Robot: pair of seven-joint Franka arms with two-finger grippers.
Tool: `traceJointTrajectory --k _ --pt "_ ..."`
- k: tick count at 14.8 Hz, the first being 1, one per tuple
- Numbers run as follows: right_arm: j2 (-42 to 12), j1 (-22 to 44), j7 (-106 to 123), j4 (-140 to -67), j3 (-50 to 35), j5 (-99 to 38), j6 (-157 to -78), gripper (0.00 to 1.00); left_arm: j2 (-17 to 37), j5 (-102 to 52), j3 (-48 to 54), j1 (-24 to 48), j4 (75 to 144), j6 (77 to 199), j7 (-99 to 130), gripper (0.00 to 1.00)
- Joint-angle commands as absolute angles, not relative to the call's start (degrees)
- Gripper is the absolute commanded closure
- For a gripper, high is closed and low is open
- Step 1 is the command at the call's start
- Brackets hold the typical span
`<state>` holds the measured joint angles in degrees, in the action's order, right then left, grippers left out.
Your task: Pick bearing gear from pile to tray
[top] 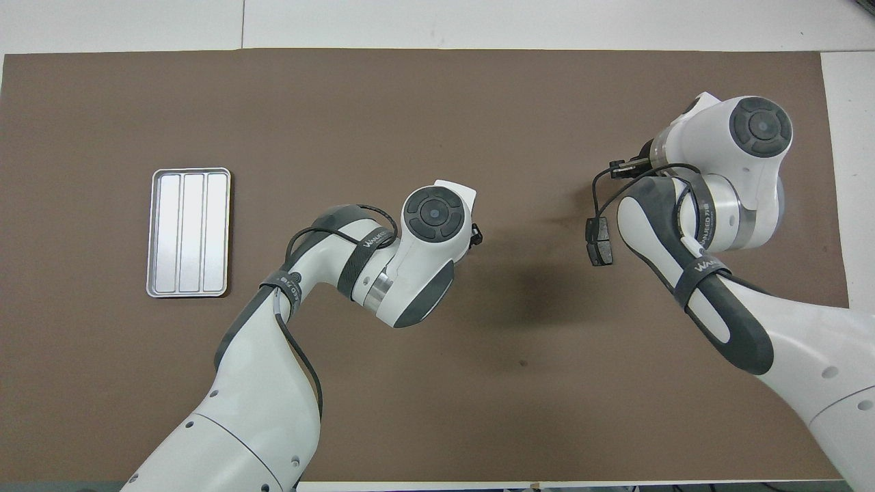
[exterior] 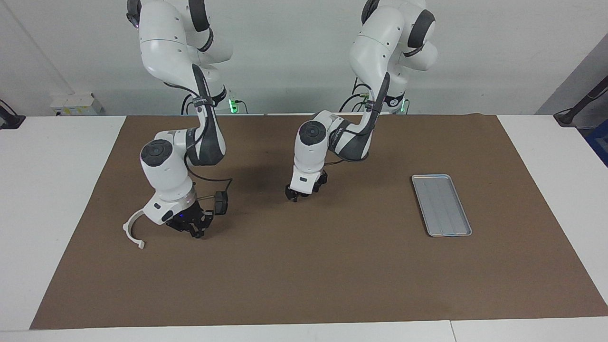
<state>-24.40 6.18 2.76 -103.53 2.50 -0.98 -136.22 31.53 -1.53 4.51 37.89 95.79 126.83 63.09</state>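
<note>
Bare mat [exterior: 304, 275] around the tray [exterior: 441, 204] (right gripper [exterior: 197, 231] amid pile parts)

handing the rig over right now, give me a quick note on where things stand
Right gripper: low over the mat at the pile, beside the white half-ring bracket; whether it grips anything cannot be told.
Left gripper: low over the middle of the mat, nothing seen in it.
Dark block: off the mat, on a cable from the right arm's wrist; other small parts are hidden under that arm.
Tray: toward the left arm's end, nothing in it.
Done: no part delivered.
Left: pick the bearing gear from the pile and place it in the tray.
</note>
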Motion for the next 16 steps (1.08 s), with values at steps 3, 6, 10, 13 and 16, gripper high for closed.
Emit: traceJointTrajectory --k 3,6,10,13,16 --pt "-22.9 3.9 5.9 -103.2 2.2 -1.0 -134.6 1.0 29.7 -1.1 3.6 39.6 99.2 127.2 64.5 0.08" --pt "-22.4 3.9 5.9 -103.1 2.2 -1.0 -134.4 1.0 29.7 -1.1 3.6 39.5 99.2 127.3 64.5 0.12" --pt "-22.4 3.8 6.0 -103.2 2.2 -1.0 -134.5 1.0 29.7 -1.0 3.5 38.9 99.2 127.8 64.5 0.12" --pt "-22.4 3.8 6.0 -103.2 2.2 -1.0 -134.5 1.0 29.7 -0.8 3.5 38.8 99.3 128.1 64.4 0.12" --pt "-22.4 3.7 6.0 -103.2 2.2 -1.0 -134.5 1.0 29.7 -0.8 3.5 38.8 99.5 128.1 64.5 0.33"
